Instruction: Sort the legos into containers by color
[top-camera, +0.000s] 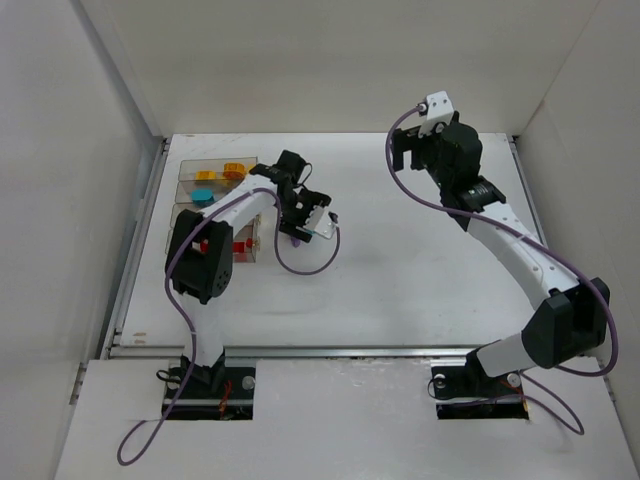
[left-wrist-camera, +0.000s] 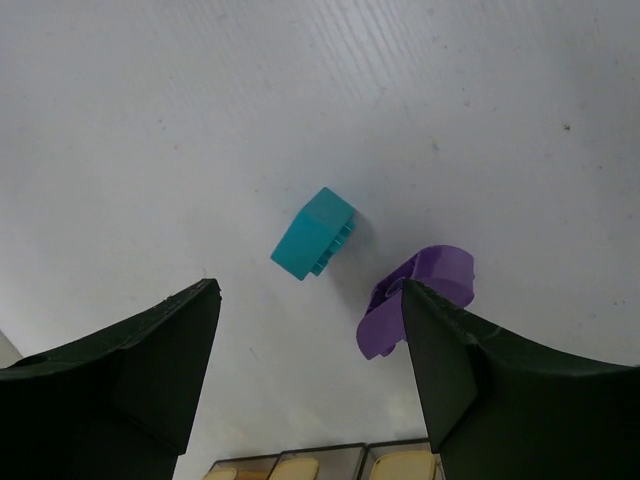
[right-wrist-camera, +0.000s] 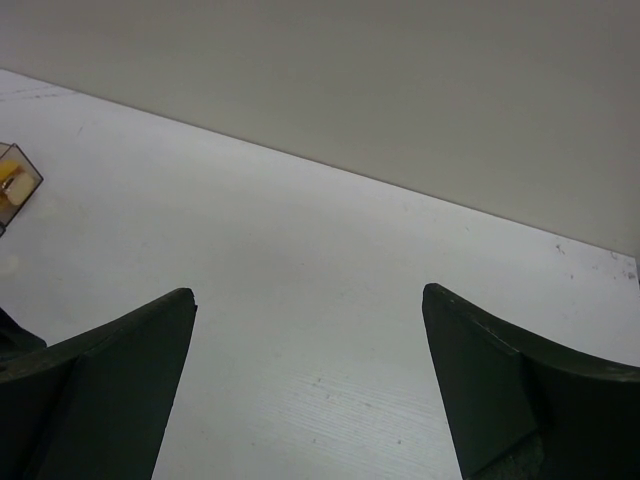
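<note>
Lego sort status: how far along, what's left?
Done: the clear plastic containers already hold yellow-orange bricks, a cyan brick and red bricks. In hand: nothing gripped; the left gripper hangs open over a small teal brick on the white table, a purple brick lying next to it. Left: at least those two. The right gripper is open, holding nothing.

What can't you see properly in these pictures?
- Top view: the left arm covers part of the containers, so their contents are partly hidden.
- Left wrist view: a finger of the left hand hides part of the purple lego; the bottom edge cuts off the containers.
- Right wrist view: the left edge shows only one container corner.
</note>
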